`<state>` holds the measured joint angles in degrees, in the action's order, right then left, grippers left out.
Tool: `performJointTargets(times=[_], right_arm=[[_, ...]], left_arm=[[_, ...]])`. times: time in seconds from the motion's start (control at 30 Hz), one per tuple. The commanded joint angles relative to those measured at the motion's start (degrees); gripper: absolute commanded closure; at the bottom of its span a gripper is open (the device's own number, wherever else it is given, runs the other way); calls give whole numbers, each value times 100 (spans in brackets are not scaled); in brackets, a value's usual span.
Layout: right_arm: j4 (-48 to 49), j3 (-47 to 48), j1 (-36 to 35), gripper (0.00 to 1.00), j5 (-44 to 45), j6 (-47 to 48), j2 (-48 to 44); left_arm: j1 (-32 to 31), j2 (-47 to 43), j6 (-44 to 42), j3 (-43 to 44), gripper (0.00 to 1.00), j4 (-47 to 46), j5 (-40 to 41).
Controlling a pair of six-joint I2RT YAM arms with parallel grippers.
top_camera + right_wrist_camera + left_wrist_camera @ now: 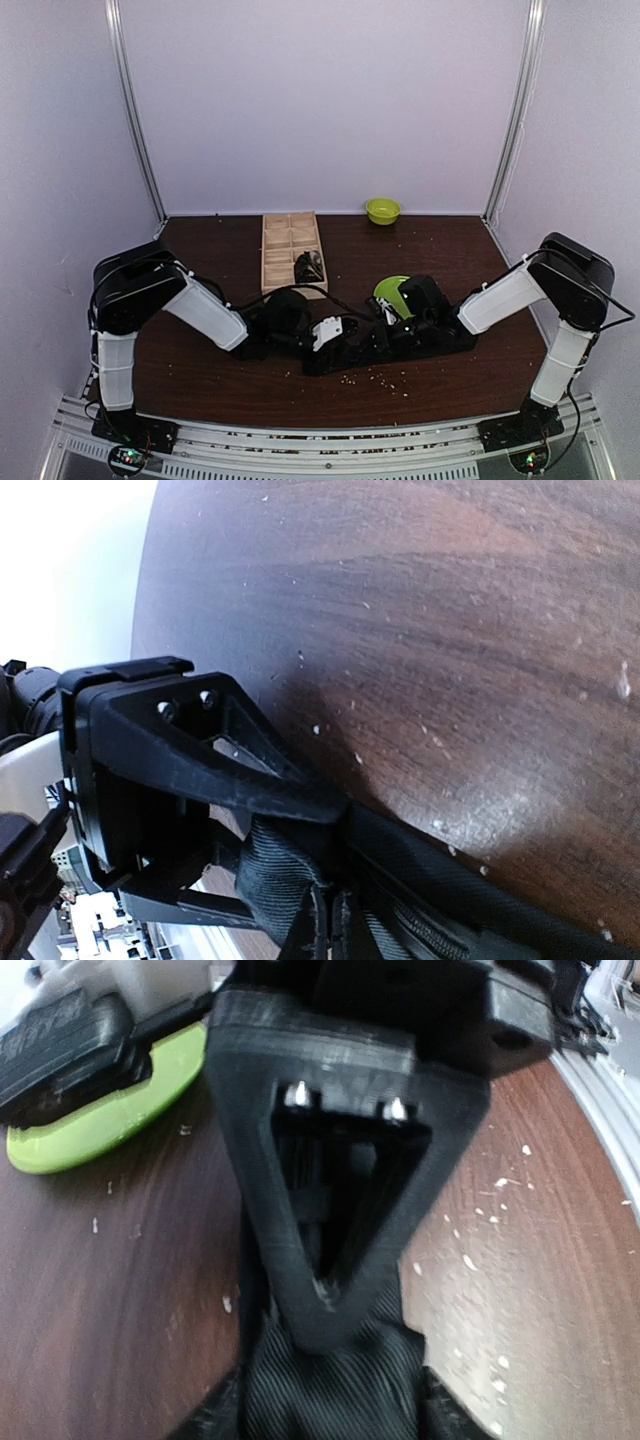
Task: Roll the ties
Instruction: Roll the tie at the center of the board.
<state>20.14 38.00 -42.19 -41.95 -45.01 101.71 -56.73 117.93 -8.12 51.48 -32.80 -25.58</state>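
Observation:
A black ribbed tie (450, 345) lies along the front of the brown table (220, 370), and both grippers meet over it. In the left wrist view the tie (330, 1390) fills the gap between my left gripper's (330, 1415) fingers. The right gripper's triangular finger (330, 1310) presses onto the fabric from above. In the right wrist view my right gripper (333, 935) is shut, with folds of the tie (270, 870) bunched round its tips. The left gripper's fingers (210, 765) straddle that bundle. A second tie (308, 266) sits rolled in a box compartment.
A wooden box (283, 240) with several compartments stands at the back centre. One green bowl (390, 290) lies tipped just behind the right gripper, showing also as green bowl (90, 1130). Another green bowl (382, 210) rests against the back wall. White crumbs (385, 378) dot the front of the table.

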Motion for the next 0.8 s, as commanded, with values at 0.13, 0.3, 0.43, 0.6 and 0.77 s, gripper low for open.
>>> performJointTargets(times=[0.13,0.3,0.43,0.6,0.77], right_arm=[[-917,90,13,100,469,634,266],[-1210,67,18,100,702,925,334],[-1335,72,18,100,824,1058,310],[-1352,-2,13,100,977,1098,213],[-1083,-133,-3,100,1018,926,143]], left_arm=[[151,-10,655,-1179,28,-2107,-93],[158,364,910,-1172,23,-2897,195],[145,612,1259,-999,20,-3078,250],[118,818,1707,-788,24,-3151,92],[69,968,1959,-611,36,-3120,-8]])
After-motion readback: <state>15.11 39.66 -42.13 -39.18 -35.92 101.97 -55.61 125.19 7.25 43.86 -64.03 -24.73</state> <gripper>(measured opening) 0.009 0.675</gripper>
